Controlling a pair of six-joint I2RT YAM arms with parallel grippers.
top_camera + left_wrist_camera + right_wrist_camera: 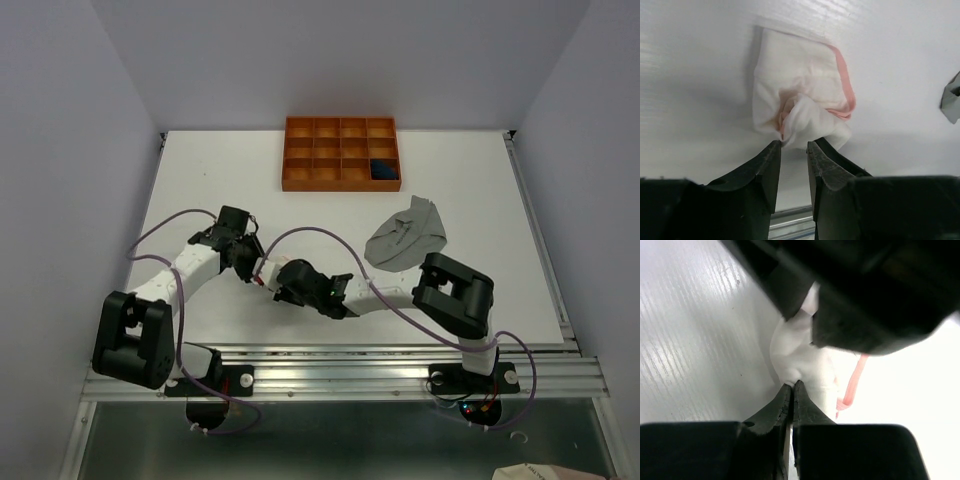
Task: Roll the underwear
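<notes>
While both arms bend inward in the overhead view, the left pincer (257,268) and the right pincer (279,287) meet nose to nose near the middle of the white worktop (220,180), and their dark bodies hide nearly all of what lies under them. Well apart to the right, the grey underwear (405,238) lies crumpled and loose on the worktop, just beyond the right arm's elbow. At the far side stands an orange tray (287,155) of small compartments, with the navy underwear (383,170) tucked into the rightmost compartment of its nearest row. From the left wrist, the pale pink-white underwear (800,100) sits bunched on the worktop, partly folded over on itself, with a pink trim (847,85) curving down its right side. The left pincer's fingers (767,170) stand apart with a clear gap between them, and a puffed fold of the cloth sits just at their tips; nothing is clamped between them. From the right wrist, the right pincer is closed, its two tips pressed together on the near edge of the same pale cloth, which bulges up right where they meet. The left pincer's black bulk fills the upper part of this view, touching the cloth from the other side, and a strip of the pink trim hangs to the right.
</notes>
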